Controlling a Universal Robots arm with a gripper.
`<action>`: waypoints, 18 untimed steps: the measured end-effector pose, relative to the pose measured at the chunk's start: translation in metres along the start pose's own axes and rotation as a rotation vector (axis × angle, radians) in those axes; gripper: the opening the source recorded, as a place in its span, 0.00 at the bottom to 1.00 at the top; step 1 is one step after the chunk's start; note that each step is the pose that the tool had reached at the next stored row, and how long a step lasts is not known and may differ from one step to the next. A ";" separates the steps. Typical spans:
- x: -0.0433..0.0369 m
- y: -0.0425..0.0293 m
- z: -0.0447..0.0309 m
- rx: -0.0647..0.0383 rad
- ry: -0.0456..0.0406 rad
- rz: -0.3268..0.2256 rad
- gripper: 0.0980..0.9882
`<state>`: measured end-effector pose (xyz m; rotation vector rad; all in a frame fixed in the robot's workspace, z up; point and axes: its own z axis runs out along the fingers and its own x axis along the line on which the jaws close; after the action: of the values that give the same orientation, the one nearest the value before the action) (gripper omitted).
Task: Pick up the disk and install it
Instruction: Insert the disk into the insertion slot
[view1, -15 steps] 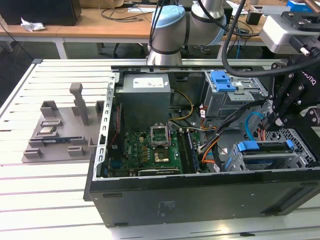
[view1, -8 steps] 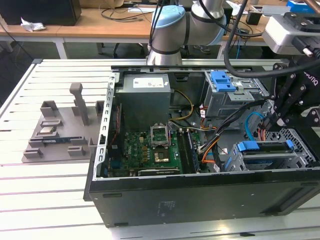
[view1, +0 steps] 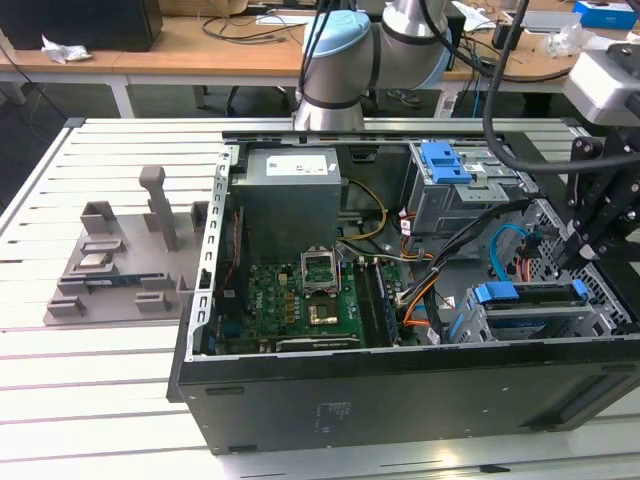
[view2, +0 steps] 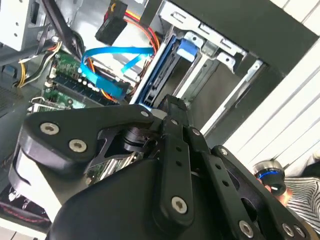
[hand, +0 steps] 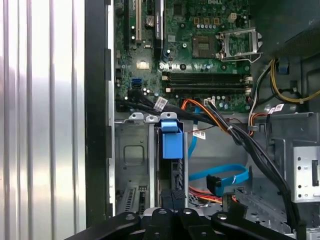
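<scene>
The disk stands on edge in the metal drive cage at the front corner of the open computer case, on the exterior view's right. Blue bracket ends show at both ends of it. In the first wrist view its blue tab sits in the cage slot, and its dark edge runs down to my gripper. My gripper hangs just above the cage's right end. In the second wrist view the blue-framed disk lies just beyond the gripper's black linkage.
A blue flat cable and a black cable bundle run close beside the cage. Inside the case are the motherboard, power supply and an upper grey cage with a blue clip. A grey fixture lies on the slatted table.
</scene>
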<state>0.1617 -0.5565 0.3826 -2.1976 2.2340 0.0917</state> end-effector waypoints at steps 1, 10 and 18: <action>0.0001 -0.0017 0.0035 0.000 0.0001 0.000 0.01; 0.0010 -0.0025 0.0230 -0.001 0.0003 -0.004 0.01; 0.0020 -0.0033 0.0440 -0.002 0.0008 -0.017 0.01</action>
<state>0.1633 -0.5565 0.3384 -2.2178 2.2158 0.0928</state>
